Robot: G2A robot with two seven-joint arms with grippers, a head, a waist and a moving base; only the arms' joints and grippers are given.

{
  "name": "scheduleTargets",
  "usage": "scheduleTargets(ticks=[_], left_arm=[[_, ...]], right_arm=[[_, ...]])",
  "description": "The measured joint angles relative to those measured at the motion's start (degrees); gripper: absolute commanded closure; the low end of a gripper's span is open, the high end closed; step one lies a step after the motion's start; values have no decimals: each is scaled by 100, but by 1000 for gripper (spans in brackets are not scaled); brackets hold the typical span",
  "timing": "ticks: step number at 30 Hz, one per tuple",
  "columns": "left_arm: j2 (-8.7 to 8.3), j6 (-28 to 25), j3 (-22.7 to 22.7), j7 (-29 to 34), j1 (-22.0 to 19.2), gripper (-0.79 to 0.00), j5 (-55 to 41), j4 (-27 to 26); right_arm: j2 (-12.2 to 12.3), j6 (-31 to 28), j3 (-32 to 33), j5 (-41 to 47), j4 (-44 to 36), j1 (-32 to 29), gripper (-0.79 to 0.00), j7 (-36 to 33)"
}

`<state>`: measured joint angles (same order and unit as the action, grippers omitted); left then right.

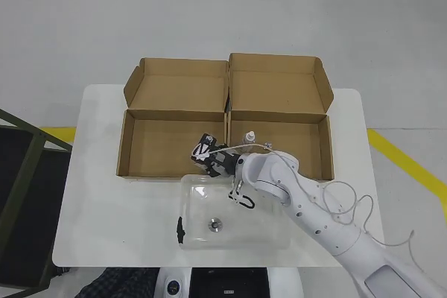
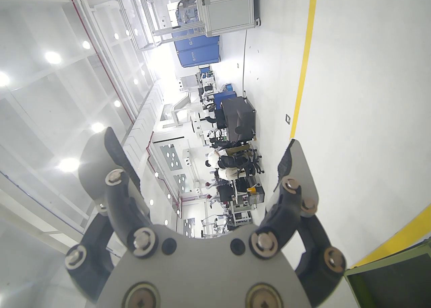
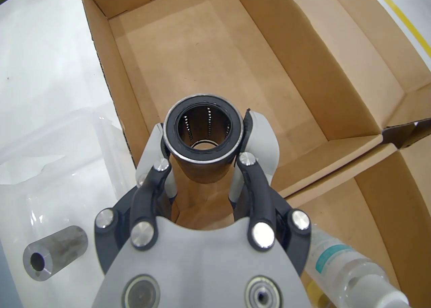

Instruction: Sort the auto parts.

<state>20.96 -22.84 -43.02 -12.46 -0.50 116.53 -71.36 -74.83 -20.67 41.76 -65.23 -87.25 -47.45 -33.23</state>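
Firmly, the right gripper (image 3: 204,129) clamps the linear bearing (image 3: 203,151) between its fingers, over the 5 o'clock corner of the 9 o'clock-side cardboard box (image 1: 156,145); bare box floor spreads toward 10 o'clock. Left gripper (image 2: 202,139) stands spread wide.

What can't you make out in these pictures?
Top view: the bearing, mostly covered by the right gripper holding it.
Right wrist view: the bottle, cut off by the picture edge and partly behind the gripper.
Top view: a small black thing at the tray rim, too small to identify.
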Motion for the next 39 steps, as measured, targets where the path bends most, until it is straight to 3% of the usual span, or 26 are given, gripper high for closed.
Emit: scheduleTargets(ticks=[22, 31, 33, 39], left_arm=[[0, 0, 0, 0, 0, -785, 0, 0], [0, 0, 0, 0, 0, -785, 0, 0], [0, 0, 0, 0, 0, -785, 0, 0], [0, 0, 0, 0, 0, -785, 0, 0]], right_arm=[[-88, -143, 94, -41, 82, -53, -385, -142], [-76, -198, 314, -34, -264, -102, -397, -62], [-57, -220, 410, -39, -453, -150, -496, -47], [48, -495, 706, -103, -1290, -472, -628, -111]])
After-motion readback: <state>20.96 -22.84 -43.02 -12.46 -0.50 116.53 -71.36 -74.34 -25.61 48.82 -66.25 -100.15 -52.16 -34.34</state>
